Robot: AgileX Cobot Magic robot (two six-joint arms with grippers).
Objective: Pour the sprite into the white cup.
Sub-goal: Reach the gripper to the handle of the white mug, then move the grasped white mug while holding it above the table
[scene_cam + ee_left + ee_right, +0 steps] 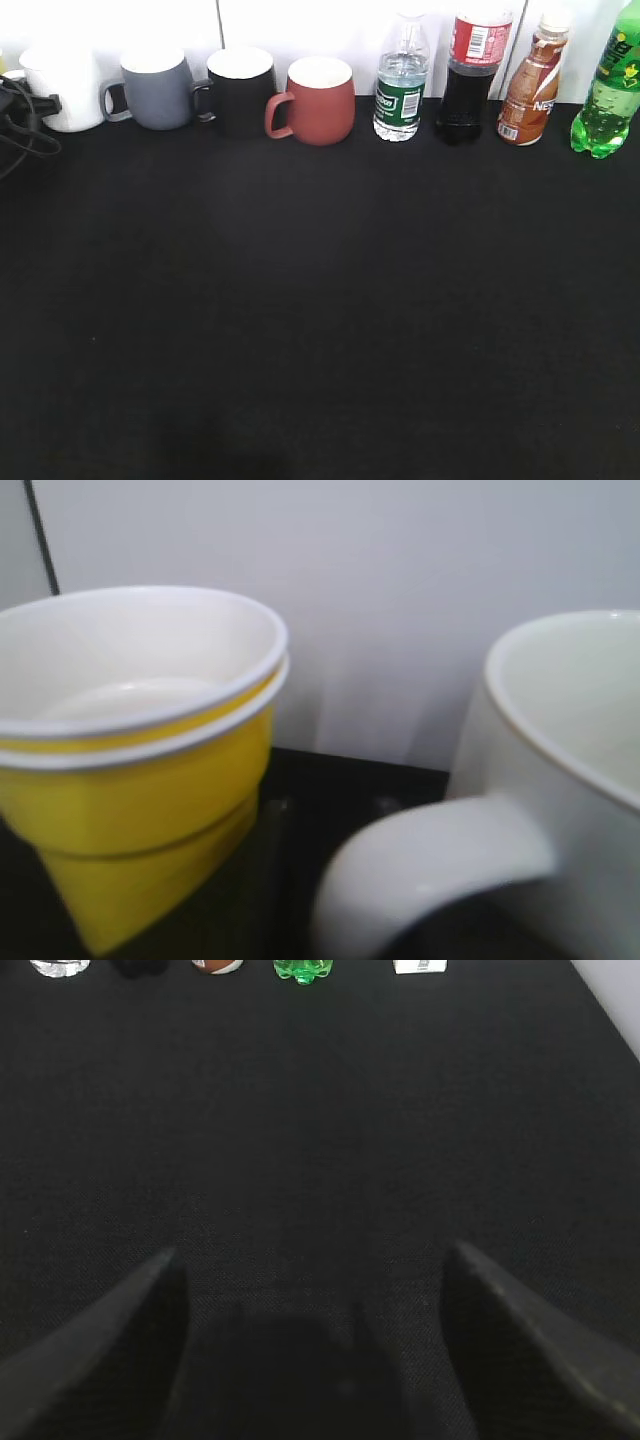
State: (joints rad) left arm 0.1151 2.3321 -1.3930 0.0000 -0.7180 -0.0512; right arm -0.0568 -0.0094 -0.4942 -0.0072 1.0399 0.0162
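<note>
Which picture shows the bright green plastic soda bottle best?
The exterior view: the bright green plastic soda bottle stands far right, label showing, top cut off. The right wrist view catches only its bumpy base. The left wrist view misses it.

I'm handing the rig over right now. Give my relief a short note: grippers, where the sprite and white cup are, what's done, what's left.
Right gripper: open, empty, well above the black table, facing the bottle row.
Left gripper: fingers dimly visible in its wrist view, closing on the white cup's handle; the camera sits close to the white cup, beside stacked yellow cups.
The sprite stands upright, far right of the back row.
The white cup is far left of that row.
Done: white cup's grasp under way, nothing poured.
Left: grasp the sprite, bring it to the cup, pour.
</note>
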